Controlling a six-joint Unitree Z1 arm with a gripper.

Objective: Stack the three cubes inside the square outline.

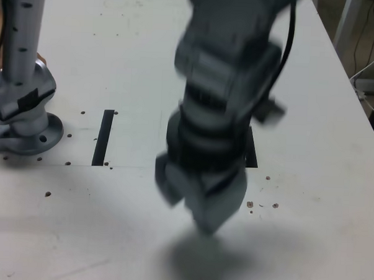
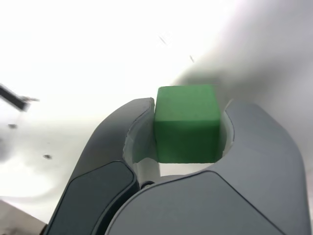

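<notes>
In the wrist view the fingers sit one on each side of the green cube. One finger touches the cube's edge; at the other a thin pale gap seems to show, so I cannot tell whether they are clamped on it or only closely around it. The cube is upright between them, its top face and one side face showing, with the white desk behind it and a dark shadow on the desk beyond the cube. In the exterior view the gripper is blurred and points down at the near part of the desk, its shadow directly under it; the cube itself is hidden there. Behind the arm, a black strip lies on the desk towards the exterior view's left, and a short piece of black line shows just at the arm's right edge. Farther left stands the arm's round metal base.
</notes>
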